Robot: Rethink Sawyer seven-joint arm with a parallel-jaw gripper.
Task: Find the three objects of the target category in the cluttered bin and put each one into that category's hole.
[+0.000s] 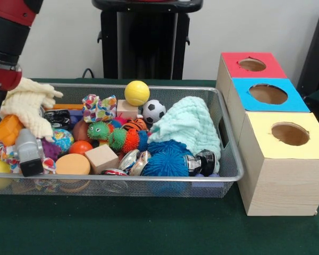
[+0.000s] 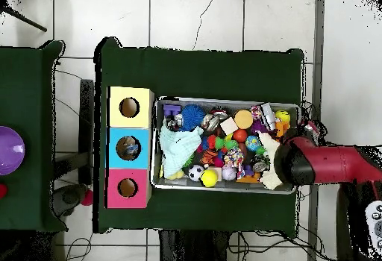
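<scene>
The wire mesh bin (image 1: pixel 231 154) is full of toys; it also shows in the overhead view (image 2: pixel 224 100). Two shiny, crushed drink cans lie near its front rim, left of a blue spiky ball (image 1: pixel 167 162). Another crushed can (image 1: pixel 202 162) lies right of that ball. My gripper (image 1: pixel 29 158) hangs low at the bin's left end, among the clutter and far left of the cans. A cream knitted cloth (image 1: pixel 26 109) lies right beside it. In the overhead view my arm (image 2: pixel 328 165) reaches in from the right and hides the gripper.
Three wooden boxes with round holes stand right of the bin: red top (image 1: pixel 252 65), blue top (image 1: pixel 268 94), yellow top (image 1: pixel 290 134). A pale blue knitted cloth (image 1: pixel 189 127), a yellow ball (image 1: pixel 136 92), a soccer ball (image 1: pixel 153 110) and a wooden cube (image 1: pixel 101 158) fill the bin.
</scene>
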